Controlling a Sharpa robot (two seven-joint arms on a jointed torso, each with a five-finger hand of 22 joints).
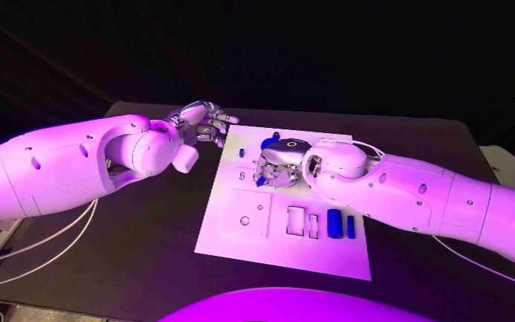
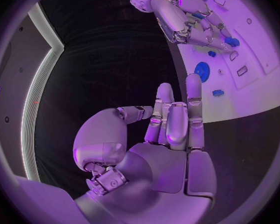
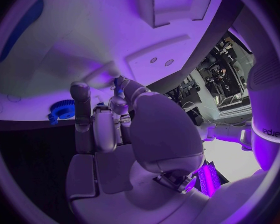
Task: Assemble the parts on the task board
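Observation:
The white task board (image 1: pixel 281 251) lies mid-table. My right hand (image 1: pixel 277 164) hangs low over its far half and pinches a small blue part (image 2: pixel 230 41) at its fingertips; the same part (image 3: pixel 119 82) shows between thumb and finger in the right wrist view. A blue gear (image 2: pixel 202 70) sits on the board near that hand. Two long blue parts (image 1: pixel 335 223) lie side by side at the board's near right. My left hand (image 1: pixel 202 123) hovers off the board's far left corner, its fingers (image 2: pixel 177 119) straight and holding nothing.
The board carries several rectangular recesses (image 1: pixel 295 220) and a raised square plate (image 1: pixel 247 213). Another small blue part (image 2: pixel 217 92) lies near the board's edge. Black table (image 1: pixel 129 262) surrounds the board, with white cables (image 1: pixel 43 244) at the left.

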